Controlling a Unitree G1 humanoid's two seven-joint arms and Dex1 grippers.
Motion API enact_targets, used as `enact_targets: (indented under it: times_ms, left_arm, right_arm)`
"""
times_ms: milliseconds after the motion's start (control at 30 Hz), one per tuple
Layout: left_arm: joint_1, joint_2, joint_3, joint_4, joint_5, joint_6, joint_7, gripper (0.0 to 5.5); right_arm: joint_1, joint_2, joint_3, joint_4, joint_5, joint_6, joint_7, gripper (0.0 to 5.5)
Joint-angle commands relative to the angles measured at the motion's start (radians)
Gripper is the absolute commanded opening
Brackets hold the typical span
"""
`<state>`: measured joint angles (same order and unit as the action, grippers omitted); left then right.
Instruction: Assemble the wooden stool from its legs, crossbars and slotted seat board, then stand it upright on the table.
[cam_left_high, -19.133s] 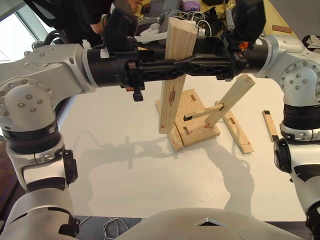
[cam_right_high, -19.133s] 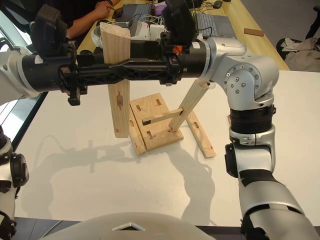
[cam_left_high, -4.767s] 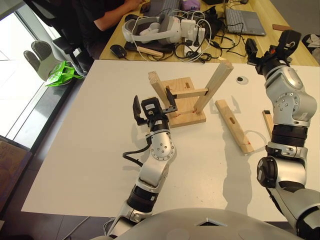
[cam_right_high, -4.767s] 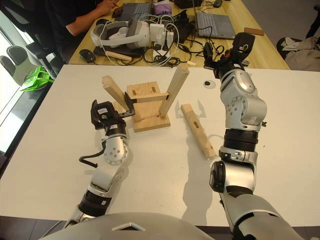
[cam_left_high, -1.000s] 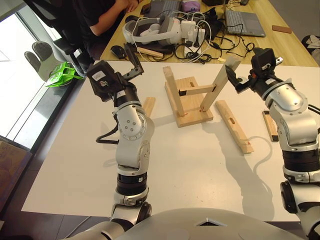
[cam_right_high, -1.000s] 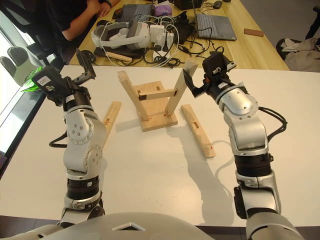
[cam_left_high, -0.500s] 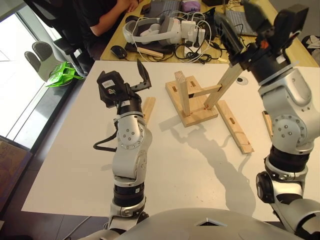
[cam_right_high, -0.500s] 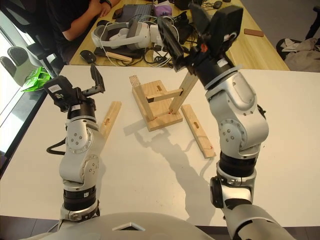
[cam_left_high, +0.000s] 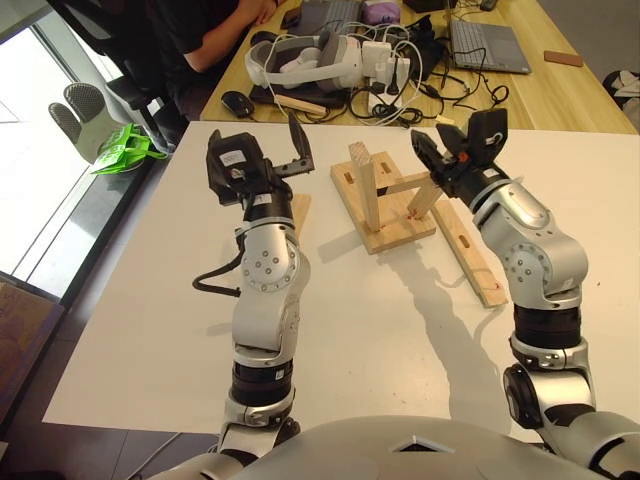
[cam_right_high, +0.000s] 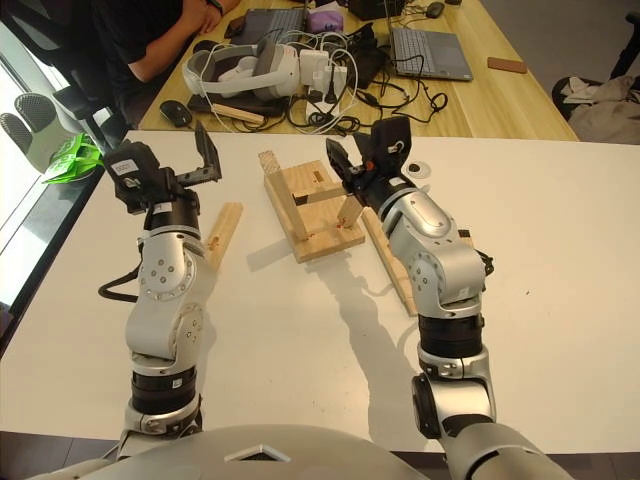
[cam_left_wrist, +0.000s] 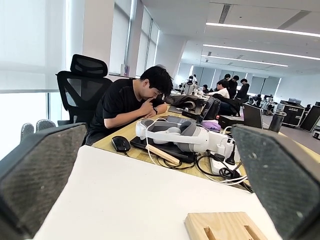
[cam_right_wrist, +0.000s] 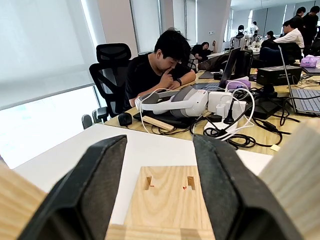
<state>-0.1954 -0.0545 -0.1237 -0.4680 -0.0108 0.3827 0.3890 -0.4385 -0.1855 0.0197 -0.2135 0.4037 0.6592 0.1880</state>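
Two legs stand in the slotted seat board (cam_left_high: 390, 228), which lies near the middle of the white worktop (cam_left_high: 380, 330) towards its far edge. You have the left-hand leg (cam_left_high: 366, 185) upright and the right-hand leg (cam_left_high: 424, 203) leaning outward, with a crossbar (cam_left_high: 396, 184) bridging them partway up.

Your right gripper (cam_left_high: 443, 155) sits right at the top of the right-hand leg, covering its upper end. Its fingers are spread apart; in the right wrist view the seat board's two empty slots show in the gap between them, with the crossbar low in that gap. Nothing is pinched there, and you cannot tell from these views whether a finger touches the leg.

Your left gripper (cam_left_high: 285, 150) is held up above the worktop, to the left of the stool and apart from it. Its pads (cam_left_wrist: 40, 175) stand wide apart and hold nothing.

Three loose pieces lie flat on the worktop. One slotted leg (cam_left_high: 468, 255) lies just right of the seat board, beneath your right arm. A second wooden piece (cam_right_high: 222, 232) lies left of the board, under your left arm.

Behind the worktop a wooden desk (cam_left_high: 560, 95) carries a headset (cam_left_high: 300, 55), cables and a laptop (cam_left_high: 485, 40).
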Motion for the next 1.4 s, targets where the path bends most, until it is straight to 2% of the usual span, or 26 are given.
enact_targets:
  times_ms: [33,200,333,600,733,867,1133,1233,1333,1400]
  left_arm:
    - [-0.015,-0.068,-0.027,0.009,0.011,0.107,-0.002,5.40]
    - [-0.011,-0.076,-0.050,-0.038,0.007,0.199,-0.001,5.40]
    - [-0.023,-0.083,-0.056,-0.056,0.004,0.230,0.002,5.40]
    - [-0.026,-0.076,-0.039,-0.066,0.001,0.249,0.004,5.40]
    - [-0.028,-0.077,-0.035,-0.063,0.002,0.251,0.004,5.40]
    - [-0.031,-0.079,-0.033,-0.061,0.001,0.253,0.004,5.40]
    - [-0.044,-0.066,-0.002,-0.060,0.005,0.237,0.007,5.40]
    - [-0.136,-0.010,0.111,-0.069,-0.005,0.196,-0.001,5.40]
    - [-0.420,0.068,0.266,-0.053,-0.102,0.167,-0.068,5.40]
    - [-0.604,0.114,0.315,0.002,-0.187,0.161,-0.146,5.40]
  right_arm:
    - [0.061,-0.007,0.070,0.032,-0.034,0.056,0.025,2.45]
    - [0.098,-0.036,0.136,0.087,-0.105,0.094,0.038,2.45]
    - [0.043,-0.009,0.125,0.113,-0.126,0.045,0.038,2.45]
    - [-0.192,0.190,-0.103,0.029,0.082,-0.070,-0.018,2.45]
    - [-0.098,0.125,-0.002,0.156,-0.049,0.000,-0.049,2.45]
    - [0.013,0.050,0.122,0.278,-0.153,0.066,-0.001,2.45]
    - [-0.063,0.108,0.066,0.250,-0.145,-0.049,0.008,2.45]
    - [-0.084,0.127,0.044,0.222,-0.136,-0.068,0.003,2.45]
    - [-0.080,0.134,0.034,0.217,-0.142,-0.066,-0.003,2.45]
    - [-0.059,0.135,0.036,0.214,-0.152,-0.057,-0.011,2.45]
